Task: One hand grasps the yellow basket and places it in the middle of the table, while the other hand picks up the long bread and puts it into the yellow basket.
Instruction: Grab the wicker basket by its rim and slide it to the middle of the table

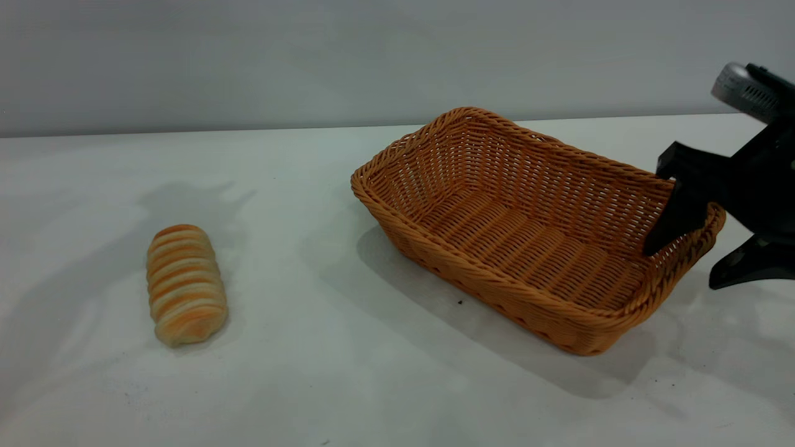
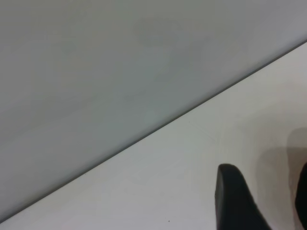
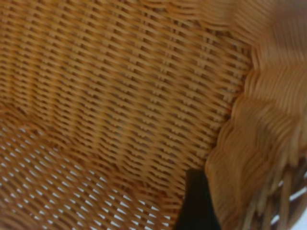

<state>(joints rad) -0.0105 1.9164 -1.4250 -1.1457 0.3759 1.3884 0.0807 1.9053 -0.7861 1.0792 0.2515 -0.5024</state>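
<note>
the right gripper (image 1: 683, 248) is open around the right end wall of the yellow basket (image 1: 528, 230), right of centre on the table (image 1: 310, 372). the long bread (image 1: 185, 284) lies well apart at near left. the left gripper's (image 2: 264, 201) fingers stand apart above bare table.

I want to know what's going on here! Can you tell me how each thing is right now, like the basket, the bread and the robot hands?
yellow basket: upright, empty, flat on the table.
long bread: lying loose on the table, left of the basket, untouched.
right gripper: open around the basket's right wall, one finger inside, one outside.
left gripper: away from both things, above bare table.
</note>
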